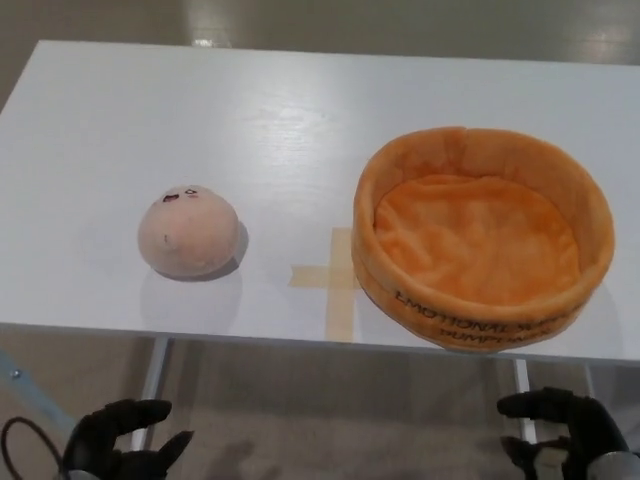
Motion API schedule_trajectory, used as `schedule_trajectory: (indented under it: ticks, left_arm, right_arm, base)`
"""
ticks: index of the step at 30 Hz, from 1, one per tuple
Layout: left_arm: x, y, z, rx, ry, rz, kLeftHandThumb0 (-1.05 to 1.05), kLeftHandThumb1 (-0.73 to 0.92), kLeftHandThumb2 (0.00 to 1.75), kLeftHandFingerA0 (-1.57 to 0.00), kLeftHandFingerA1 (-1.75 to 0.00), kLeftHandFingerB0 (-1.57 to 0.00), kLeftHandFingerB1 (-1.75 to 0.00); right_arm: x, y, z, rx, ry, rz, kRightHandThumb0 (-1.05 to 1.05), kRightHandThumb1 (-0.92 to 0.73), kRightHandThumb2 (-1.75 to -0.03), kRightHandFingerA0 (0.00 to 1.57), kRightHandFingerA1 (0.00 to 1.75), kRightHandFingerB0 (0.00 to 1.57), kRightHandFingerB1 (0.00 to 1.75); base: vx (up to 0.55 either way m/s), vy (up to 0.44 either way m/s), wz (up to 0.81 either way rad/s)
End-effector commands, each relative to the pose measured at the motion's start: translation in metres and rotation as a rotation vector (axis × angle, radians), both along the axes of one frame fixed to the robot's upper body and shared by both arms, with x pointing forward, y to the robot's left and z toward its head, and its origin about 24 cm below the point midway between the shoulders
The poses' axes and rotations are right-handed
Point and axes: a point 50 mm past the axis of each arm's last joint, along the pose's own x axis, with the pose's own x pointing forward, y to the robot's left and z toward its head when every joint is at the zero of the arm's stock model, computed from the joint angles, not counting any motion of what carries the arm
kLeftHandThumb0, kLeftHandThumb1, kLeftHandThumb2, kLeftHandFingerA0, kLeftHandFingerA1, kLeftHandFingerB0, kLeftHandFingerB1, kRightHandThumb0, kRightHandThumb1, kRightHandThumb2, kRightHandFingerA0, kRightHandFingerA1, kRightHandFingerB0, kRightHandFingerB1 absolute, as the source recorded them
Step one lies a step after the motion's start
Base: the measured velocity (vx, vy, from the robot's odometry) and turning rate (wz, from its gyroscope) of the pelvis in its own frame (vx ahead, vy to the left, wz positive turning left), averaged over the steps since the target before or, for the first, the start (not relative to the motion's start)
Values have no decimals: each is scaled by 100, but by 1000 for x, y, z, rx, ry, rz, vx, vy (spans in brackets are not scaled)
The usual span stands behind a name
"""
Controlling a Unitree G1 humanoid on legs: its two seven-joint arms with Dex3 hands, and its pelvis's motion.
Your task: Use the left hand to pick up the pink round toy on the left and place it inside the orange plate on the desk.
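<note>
White and smooth, the desk [300, 130] fills most of the head view, with soft glare across its top and grey floor seen past its far and near edges. Below the near edge, both black hands are cut off by the bottom of the frame. The left hand [118, 440] is seen at the lower left, its thick fingers spread apart and nothing held in them; a thin dark cable loops beside it. The right hand [560, 425] is seen at the lower right, partly cropped, its fingers curled loosely yet apart, also empty. Neither hand touches the desk or anything on it.

Above the left hand, on the left part of the desk, the pink toy [188, 232] is found: a round, soft plush ball with a small stitched face near its top, the details too small to be read clearly. Between the toy and the plate, a cross of pale tan tape [335, 275] is stuck flat to the surface. On the right, the orange plate [483, 236] is seen, a round plush bowl with a thick padded rim and a wrinkled fuzzy floor. Dark lettering runs along its near wall but is only partly legible. The toy lies well apart from the plate.
</note>
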Motion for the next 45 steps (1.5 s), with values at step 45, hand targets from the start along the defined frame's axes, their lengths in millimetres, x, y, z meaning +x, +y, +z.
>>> schedule_trajectory:
  ticks: [45]
  left_arm:
    - [-84, -8, 134, -54, -435, -1118, -45, 52, 56, -53, -38, -55, -38]
  right_arm:
    - [-37, -2, -23, 2, 42, -5, -15, -57, -58, 59, 89, 54, 76]
  base:
    - [0, 0, 0]
